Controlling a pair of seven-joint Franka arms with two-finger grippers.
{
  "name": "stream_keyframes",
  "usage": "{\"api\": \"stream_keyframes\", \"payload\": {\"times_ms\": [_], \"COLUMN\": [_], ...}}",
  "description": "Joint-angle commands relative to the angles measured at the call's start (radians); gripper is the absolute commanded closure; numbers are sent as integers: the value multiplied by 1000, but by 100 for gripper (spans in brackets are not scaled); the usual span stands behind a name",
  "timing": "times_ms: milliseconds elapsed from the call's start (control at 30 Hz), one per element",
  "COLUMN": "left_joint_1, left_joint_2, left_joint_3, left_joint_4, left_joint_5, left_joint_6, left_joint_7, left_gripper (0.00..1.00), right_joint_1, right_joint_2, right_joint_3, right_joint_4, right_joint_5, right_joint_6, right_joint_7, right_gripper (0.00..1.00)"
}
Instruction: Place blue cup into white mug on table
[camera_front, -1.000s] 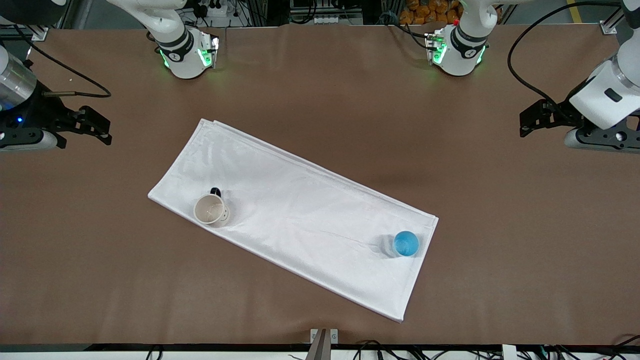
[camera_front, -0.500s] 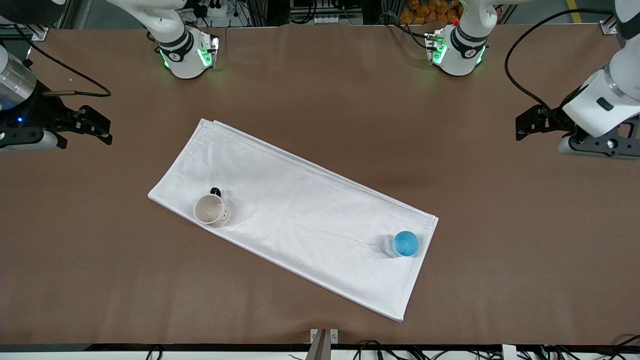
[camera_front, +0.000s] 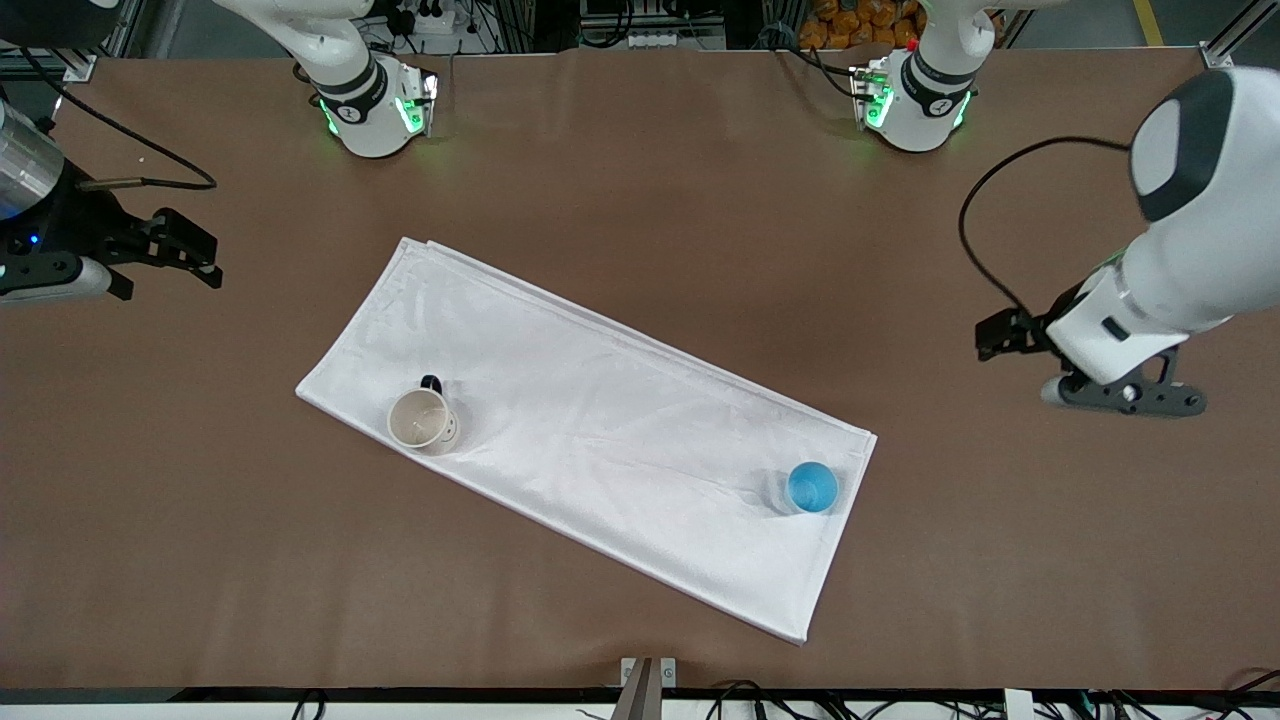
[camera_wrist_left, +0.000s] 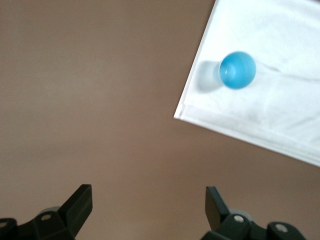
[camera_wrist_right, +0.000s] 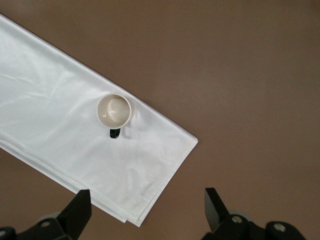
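The blue cup (camera_front: 812, 487) stands upright on the white cloth near its corner at the left arm's end; it also shows in the left wrist view (camera_wrist_left: 237, 70). The white mug (camera_front: 420, 420), with a cream inside and a black handle, stands upright on the cloth's other end and shows in the right wrist view (camera_wrist_right: 114, 110). My left gripper (camera_front: 1000, 335) is open and empty over the bare table (camera_front: 640, 180), off the cloth's end near the cup; its jaws show wide apart (camera_wrist_left: 147, 195). My right gripper (camera_front: 195, 255) is open and empty over the table at the right arm's end (camera_wrist_right: 147, 197).
A white rectangular cloth (camera_front: 600, 420) lies slantwise across the middle of the table under both vessels. The two arm bases (camera_front: 375, 105) (camera_front: 915, 100) stand along the table's edge farthest from the front camera. A black cable (camera_front: 985, 230) hangs by the left arm.
The left arm has swung in from the table's end, bringing its gripper closer to the cloth and the blue cup. The right gripper has barely shifted. Cup and mug have not moved.
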Motion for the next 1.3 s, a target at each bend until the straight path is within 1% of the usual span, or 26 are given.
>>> {"api": "stream_keyframes", "payload": {"times_ms": [0, 333, 433, 567, 700, 933, 1100, 1167, 1267], "left_joint_1": [-45, -52, -57, -89, -114, -137, -141, -143, -146], "left_joint_2": [68, 79, 109, 172, 241, 330, 389, 402, 421], "left_joint_3": [1, 0, 0, 1, 0, 0, 0, 1, 1], "left_joint_4": [21, 19, 19, 22, 24, 24, 24, 24, 22], "left_joint_5": [16, 10, 16, 15, 12, 10, 10, 10, 13], "left_joint_6": [90, 194, 240, 320, 429, 536, 631, 644, 657], "left_joint_7": [-68, -94, -120, -242, -314, -414, -427, -425, -422], "left_gripper": [0, 0, 0, 0, 0, 0, 0, 0, 0], "right_joint_1": [-10, 0, 1, 7, 12, 27, 41, 47, 56], "right_joint_2": [-16, 1, 8, 28, 21, 30, 80, 106, 154], "right_joint_3": [4, 4, 4, 7, 9, 24, 27, 36, 55], "right_joint_4": [-14, -23, -26, -40, -135, -270, -363, -382, -385], "right_joint_5": [23, 23, 23, 23, 23, 21, 21, 20, 10], "right_joint_6": [8, 8, 10, 21, 111, 258, 407, 447, 479], "right_joint_7": [-16, -14, -14, -11, 4, 79, 96, 125, 224], "right_gripper": [0, 0, 0, 0, 0, 0, 0, 0, 0]}}
